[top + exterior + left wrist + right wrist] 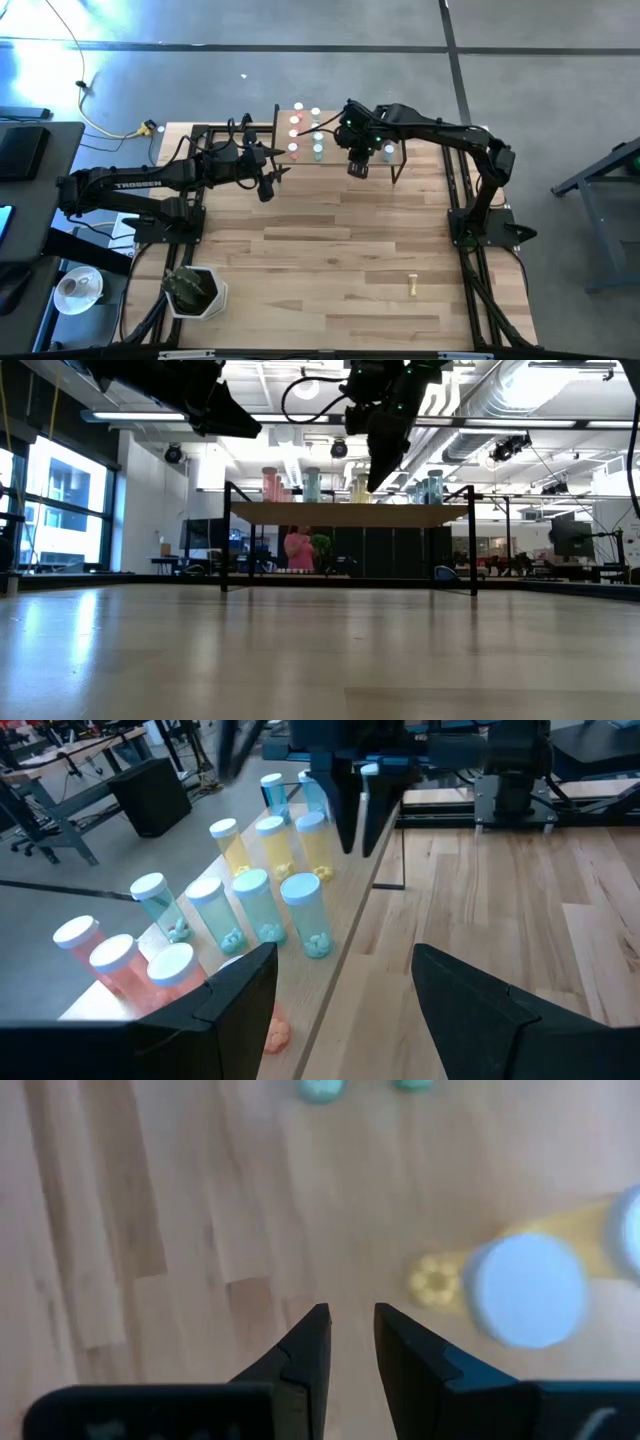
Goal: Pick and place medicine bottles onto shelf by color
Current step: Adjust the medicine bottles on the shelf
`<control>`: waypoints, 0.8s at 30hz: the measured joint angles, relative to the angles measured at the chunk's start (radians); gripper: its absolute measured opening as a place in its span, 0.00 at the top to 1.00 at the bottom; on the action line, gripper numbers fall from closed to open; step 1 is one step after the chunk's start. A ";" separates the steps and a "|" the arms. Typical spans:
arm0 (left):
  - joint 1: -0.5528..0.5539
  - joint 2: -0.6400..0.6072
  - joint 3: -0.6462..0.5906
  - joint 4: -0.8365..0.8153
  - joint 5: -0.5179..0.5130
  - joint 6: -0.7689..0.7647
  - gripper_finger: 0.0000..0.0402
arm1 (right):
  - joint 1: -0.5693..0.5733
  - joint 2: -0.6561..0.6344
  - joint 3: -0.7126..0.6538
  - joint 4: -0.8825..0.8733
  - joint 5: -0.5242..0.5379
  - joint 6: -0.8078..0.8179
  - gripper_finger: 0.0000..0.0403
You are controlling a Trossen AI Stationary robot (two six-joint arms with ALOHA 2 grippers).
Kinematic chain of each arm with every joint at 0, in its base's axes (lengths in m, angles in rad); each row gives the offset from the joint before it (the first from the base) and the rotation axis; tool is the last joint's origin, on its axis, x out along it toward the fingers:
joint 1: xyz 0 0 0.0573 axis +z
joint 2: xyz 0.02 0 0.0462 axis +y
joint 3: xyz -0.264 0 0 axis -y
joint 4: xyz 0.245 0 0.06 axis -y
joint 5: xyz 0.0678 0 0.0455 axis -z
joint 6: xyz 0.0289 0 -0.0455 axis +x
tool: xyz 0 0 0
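Mostly pills visible inside medicine bottles [305,915] on shelf [340,975].

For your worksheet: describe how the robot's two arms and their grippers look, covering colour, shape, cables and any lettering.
Both arms are dark, slim and jointed. The left arm carries white lettering along its side, and thin black cables loop near its wrist. The right arm shows small green lights near its wrist. The left gripper has two broad, dark, wedge-shaped fingers; the right gripper has the same dark, tapering fingers.
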 joint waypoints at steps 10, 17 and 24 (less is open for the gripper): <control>0.000 0.000 0.000 -0.012 -0.024 0.000 0.44 | 0.071 -0.054 0.000 -0.047 -0.001 -0.014 0.82; 0.000 0.000 0.000 -0.103 -0.076 -0.017 0.44 | 0.102 -0.095 0.000 -0.115 -0.012 -0.030 0.84; 0.000 0.000 0.000 -0.135 -0.079 -0.035 0.44 | 0.139 -0.152 -0.150 -0.062 -0.112 -0.021 0.94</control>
